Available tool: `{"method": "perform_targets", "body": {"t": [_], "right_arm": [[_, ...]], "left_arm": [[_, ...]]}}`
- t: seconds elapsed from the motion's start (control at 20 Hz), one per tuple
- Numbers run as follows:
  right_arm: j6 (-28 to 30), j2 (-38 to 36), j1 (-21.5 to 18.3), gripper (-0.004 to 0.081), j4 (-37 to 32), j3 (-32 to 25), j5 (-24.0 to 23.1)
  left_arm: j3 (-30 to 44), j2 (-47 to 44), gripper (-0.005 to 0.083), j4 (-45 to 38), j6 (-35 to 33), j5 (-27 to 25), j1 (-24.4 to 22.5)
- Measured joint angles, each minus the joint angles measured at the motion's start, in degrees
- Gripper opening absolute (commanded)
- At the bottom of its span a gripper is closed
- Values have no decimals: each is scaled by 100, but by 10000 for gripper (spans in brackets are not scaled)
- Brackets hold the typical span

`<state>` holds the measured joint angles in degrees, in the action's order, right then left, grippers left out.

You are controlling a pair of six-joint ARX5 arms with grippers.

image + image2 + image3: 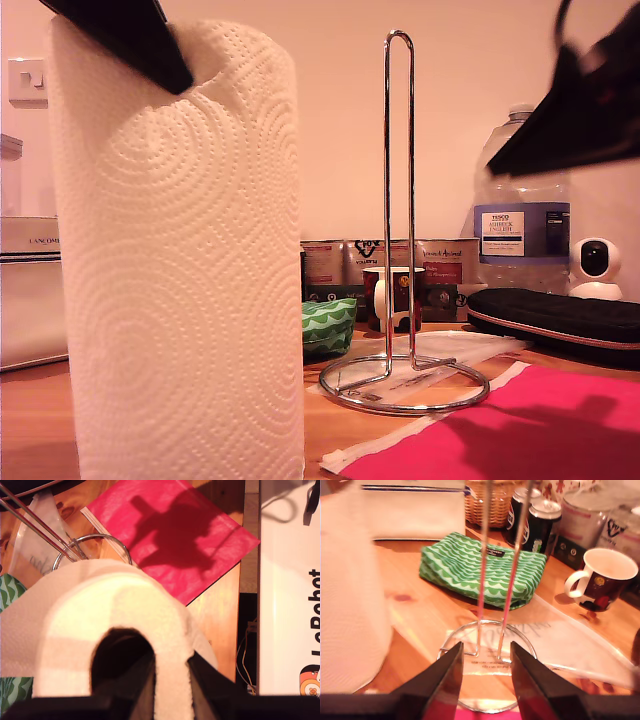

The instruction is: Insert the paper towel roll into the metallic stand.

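Left to right in the exterior view: box lettered "LANCOME" (pixel 30 241); roll (pixel 180 260) upright on the table (pixel 40 420), my first gripper (pixel 170 680) pinching its top wall; green pouch (pixel 328 325); stand (pixel 400 230), just beside the roll, my second gripper (pixel 486 675) released before it; mug (pixel 393 298); bottle labelled "TESCO" (pixel 522 205); red sheet (pixel 500 430).

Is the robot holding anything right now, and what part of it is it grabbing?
Yes. My first gripper pinches the paper towel roll by its top wall, one finger inside the hollow core. My second gripper is open, holding nothing, facing the metallic stand.
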<state>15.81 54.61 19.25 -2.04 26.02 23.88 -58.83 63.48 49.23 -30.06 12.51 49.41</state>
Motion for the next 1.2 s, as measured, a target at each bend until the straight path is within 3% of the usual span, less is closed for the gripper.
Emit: {"method": "perform_targets", "body": {"t": [0.2, 0.7, 1.2], "right_arm": [[-227, 918, -2, 280, -599, 0, 109], [-553, 3104, -2, 280, -2927, 0, 116], [-872, 4308, 7, 274, -4332, 0, 258]], "left_arm": [[0, 0, -20, -2, -2, 0, 0], [-2, 0, -20, -35, 0, -2, 0], [-2, 11, -20, -83, 0, -26, 0]]}}
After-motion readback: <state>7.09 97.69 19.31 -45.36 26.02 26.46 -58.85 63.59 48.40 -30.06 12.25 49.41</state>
